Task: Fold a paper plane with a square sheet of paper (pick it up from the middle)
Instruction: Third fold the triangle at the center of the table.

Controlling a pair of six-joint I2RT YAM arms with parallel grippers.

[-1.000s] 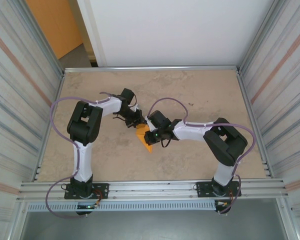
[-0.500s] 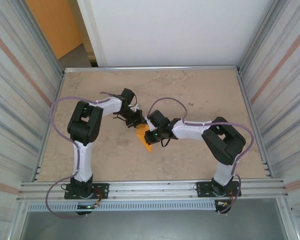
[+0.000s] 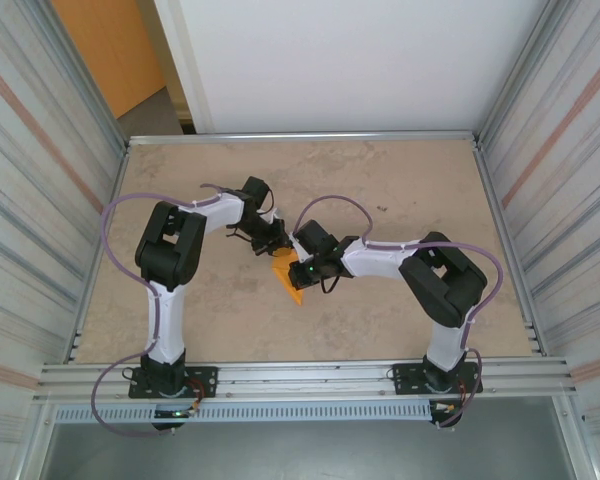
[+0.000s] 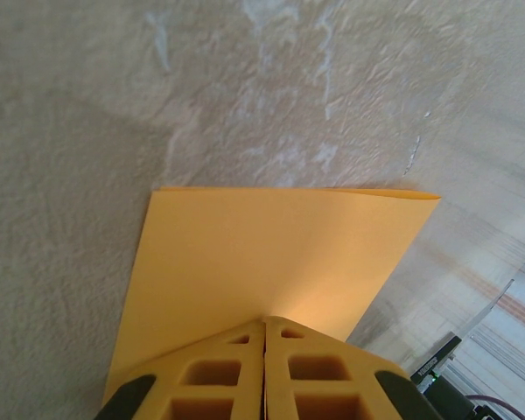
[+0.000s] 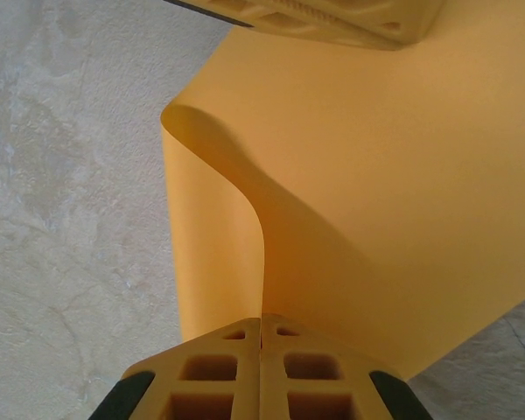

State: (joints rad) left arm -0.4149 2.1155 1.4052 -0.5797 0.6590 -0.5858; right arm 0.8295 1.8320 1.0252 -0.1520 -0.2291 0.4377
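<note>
The square sheet of paper is bright orange, folded, and sits at the middle of the table between both grippers. In the left wrist view the sheet spreads flat ahead with a straight far edge, and my left gripper is shut on its near edge. In the right wrist view the sheet bends, one flap curling up into my right gripper, which is shut on it. The left fingers pinch the sheet's far side there. From above, the left gripper and right gripper nearly meet.
The beige table is bounded by ribbed metal walls left and right and a rail at the near edge. An orange wall panel stands beyond the back left corner. Bare tabletop lies on every side of the arms.
The right arm's elbow and forearm have drifted slightly left and toward the centre. The paper and the left arm stay almost where they were, both grips unchanged.
</note>
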